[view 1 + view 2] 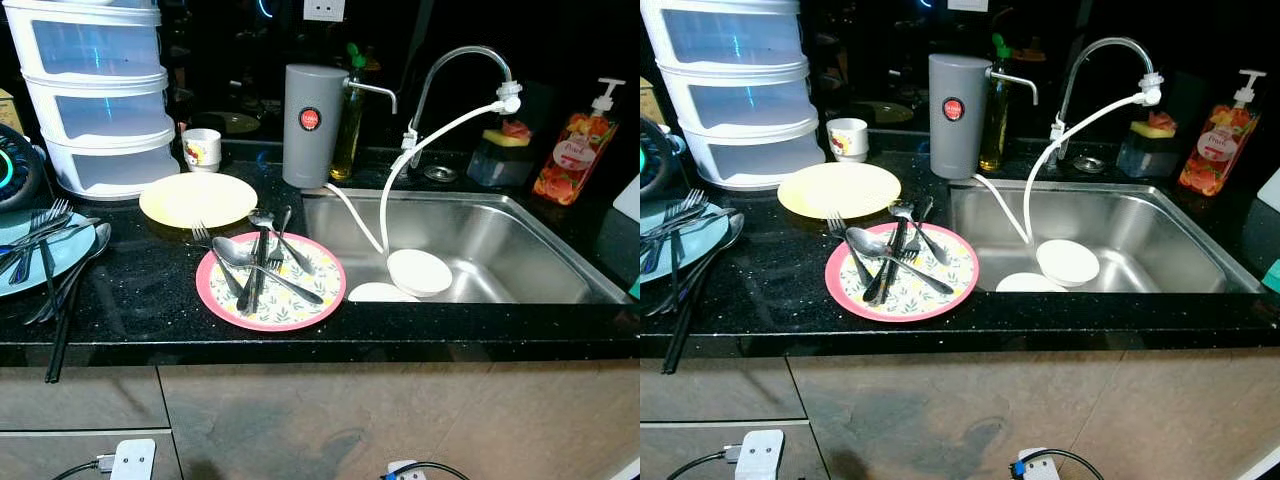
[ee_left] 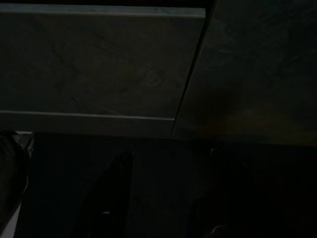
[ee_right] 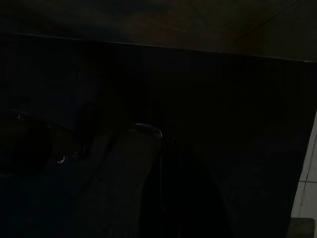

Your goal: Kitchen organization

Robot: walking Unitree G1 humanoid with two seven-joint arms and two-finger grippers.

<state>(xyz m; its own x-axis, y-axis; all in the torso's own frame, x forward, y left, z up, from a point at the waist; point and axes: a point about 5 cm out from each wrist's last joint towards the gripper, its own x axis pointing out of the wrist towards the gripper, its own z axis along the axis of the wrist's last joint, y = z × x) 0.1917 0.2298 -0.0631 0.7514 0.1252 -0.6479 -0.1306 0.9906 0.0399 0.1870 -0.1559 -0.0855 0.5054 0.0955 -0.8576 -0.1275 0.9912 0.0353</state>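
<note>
**Three plates, two bowls, scattered cutlery beside the sink**

Taking the sink [image 1: 520,250] as landmark: farthest to its left lay a blue plate [image 1: 40,255] with forks across it, and a spoon and black chopsticks [image 1: 55,320] trailed off it toward the counter edge. Nearer, a bare yellow plate [image 1: 197,199] sat behind a pink-rimmed plate [image 1: 225,300], which was just left of the sink. That one carried roughly five pieces of cutlery [image 1: 260,265], long axes running mostly front to back, fanned slightly. Inside the sink rested two white bowls [image 1: 418,271]. The left gripper [image 2: 163,198] hung in shade by cabinet fronts, fingers apart, empty. Whether the right gripper [image 3: 163,188] was open, I cannot tell.
</note>
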